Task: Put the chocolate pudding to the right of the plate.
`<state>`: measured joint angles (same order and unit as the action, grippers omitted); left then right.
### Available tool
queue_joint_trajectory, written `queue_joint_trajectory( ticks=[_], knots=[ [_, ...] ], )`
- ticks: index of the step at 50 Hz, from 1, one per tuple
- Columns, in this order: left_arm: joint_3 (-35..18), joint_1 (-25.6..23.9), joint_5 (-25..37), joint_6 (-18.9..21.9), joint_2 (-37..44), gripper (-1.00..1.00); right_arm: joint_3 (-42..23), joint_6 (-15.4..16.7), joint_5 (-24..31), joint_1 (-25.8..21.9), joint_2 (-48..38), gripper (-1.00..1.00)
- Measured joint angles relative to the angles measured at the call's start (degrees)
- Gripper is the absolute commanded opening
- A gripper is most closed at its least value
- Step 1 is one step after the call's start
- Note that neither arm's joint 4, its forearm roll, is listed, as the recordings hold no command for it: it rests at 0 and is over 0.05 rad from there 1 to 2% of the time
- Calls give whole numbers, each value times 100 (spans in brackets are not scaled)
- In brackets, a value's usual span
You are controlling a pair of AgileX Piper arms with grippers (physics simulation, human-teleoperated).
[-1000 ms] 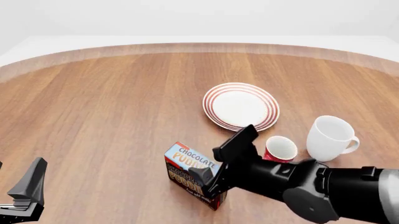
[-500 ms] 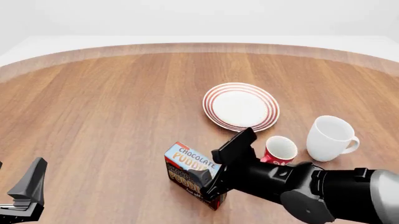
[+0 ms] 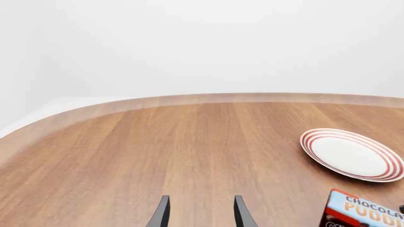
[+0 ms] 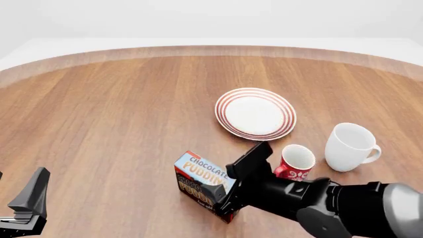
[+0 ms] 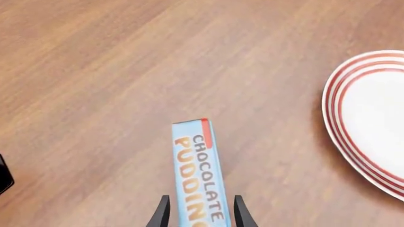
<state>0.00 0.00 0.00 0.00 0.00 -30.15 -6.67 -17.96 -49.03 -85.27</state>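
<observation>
The chocolate pudding (image 4: 197, 172) stands on edge on the wooden table, near the front and to the left of and nearer than the plate (image 4: 222, 106). Its light-blue lettered top (image 5: 197, 165) runs between the fingers of my right gripper (image 4: 228, 176), which is open and straddles the carton's near end with a small gap on each side. The plate's red-ringed rim (image 5: 334, 109) lies beyond it to the right. My left gripper (image 4: 23, 210) stays open at the front left corner, holding nothing. In the left wrist view, the pudding (image 3: 366, 213) and the plate (image 3: 315, 142) lie far off from the left gripper (image 3: 200, 213).
A small red mug (image 4: 296, 161) stands just right of my right gripper, below the plate. A larger white mug (image 4: 349, 145) stands right of the red one. The table's curved far edge (image 4: 211, 49) runs behind everything.
My right arm has slid forward and down, so its fingers now reach further along the pudding carton. The carton, plate, mugs and left gripper have not moved.
</observation>
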Motion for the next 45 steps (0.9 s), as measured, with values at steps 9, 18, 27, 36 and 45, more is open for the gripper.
queue_joint_trajectory(
  ticks=[9,18,27,36,45],
  knots=[
    [0,0,0,0,0,100,30,-42,-90,12,-89,100],
    [0,0,0,0,0,100,80,-90,-196,12,-179,100],
    [0,0,0,0,0,100,105,-124,-305,-4,-295,100],
    [0,0,0,0,0,100,108,-117,-365,-8,-384,100],
    [0,0,0,0,0,100,107,12,-377,35,-385,-100]
  ],
)
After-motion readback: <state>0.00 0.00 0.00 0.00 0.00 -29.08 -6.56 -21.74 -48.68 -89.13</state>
